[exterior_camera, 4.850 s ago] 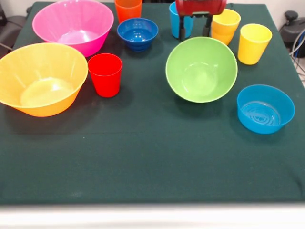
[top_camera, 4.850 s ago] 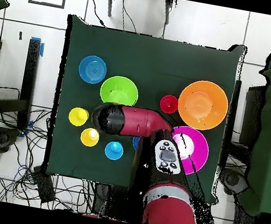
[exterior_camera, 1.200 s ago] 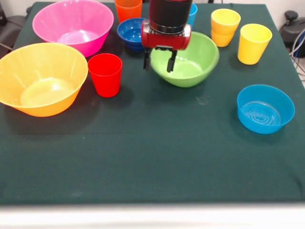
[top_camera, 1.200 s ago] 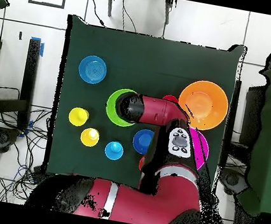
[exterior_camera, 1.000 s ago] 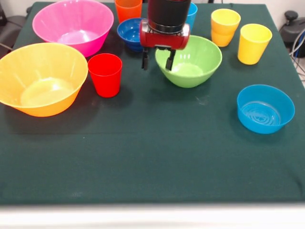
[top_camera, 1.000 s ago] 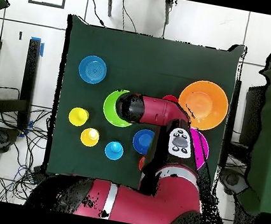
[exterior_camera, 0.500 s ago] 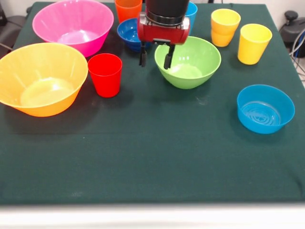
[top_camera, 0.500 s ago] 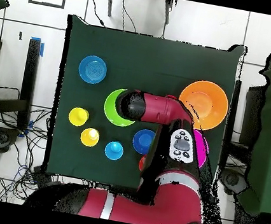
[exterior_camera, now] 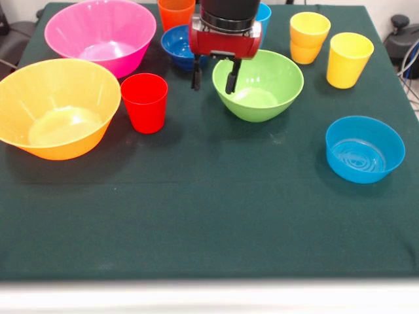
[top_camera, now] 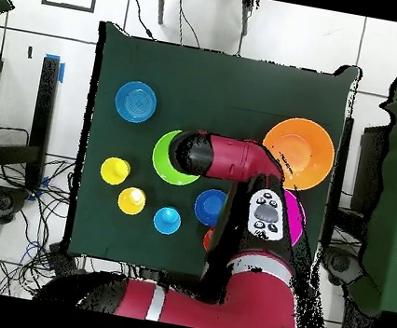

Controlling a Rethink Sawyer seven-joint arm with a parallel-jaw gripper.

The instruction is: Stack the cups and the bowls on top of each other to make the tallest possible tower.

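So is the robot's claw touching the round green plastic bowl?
Cannot tell. In the front view the open gripper has one finger overlapping the rim of the round green plastic bowl, but it may hang above it. The overhead view hides that spot under the arm.

All pieces stand upright and separate, none stacked. The green bowl [exterior_camera: 258, 85] serves as landmark. Left of it in the front view stand the red cup [exterior_camera: 145, 103] and the yellow-orange bowl [exterior_camera: 55, 108]; behind those, the pink bowl [exterior_camera: 100, 36], dark blue bowl [exterior_camera: 178, 44] and orange cup [exterior_camera: 176, 12]. Two yellow cups [exterior_camera: 309, 36] [exterior_camera: 348, 59] stand to its right, the light blue bowl [exterior_camera: 364, 148] nearer right, and a light blue cup [exterior_camera: 262, 16] just behind
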